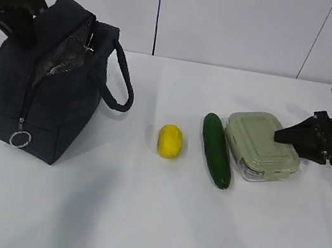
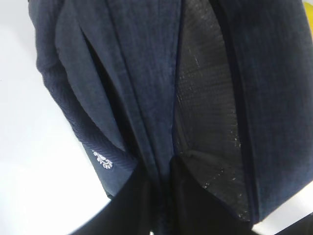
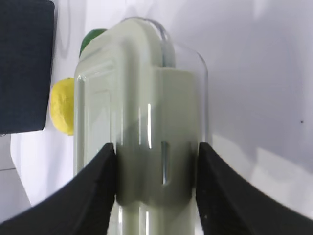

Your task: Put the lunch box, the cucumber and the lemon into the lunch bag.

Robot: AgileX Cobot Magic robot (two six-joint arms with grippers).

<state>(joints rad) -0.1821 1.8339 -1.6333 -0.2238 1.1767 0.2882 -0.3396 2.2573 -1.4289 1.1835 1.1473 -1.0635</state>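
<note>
Between the right claw's [image 3: 155, 161] fingers, the lunch box's end, not yet gripped.

light: bright, even | shadows: soft, faint | glare: lunch box [image 3: 142, 122] lid | blur: left wrist close-up soft

One lunch bag [image 1: 45, 77], lemon [image 1: 170, 141], cucumber [image 1: 216, 149], lunch box [image 1: 261, 145].

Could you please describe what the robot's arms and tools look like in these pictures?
Both arms are black. The right tool has two black wedge-shaped fingers tapering to points, with a silver-grey block behind it. The left arm shows black links and looping black cables; its tool is hidden.
</note>
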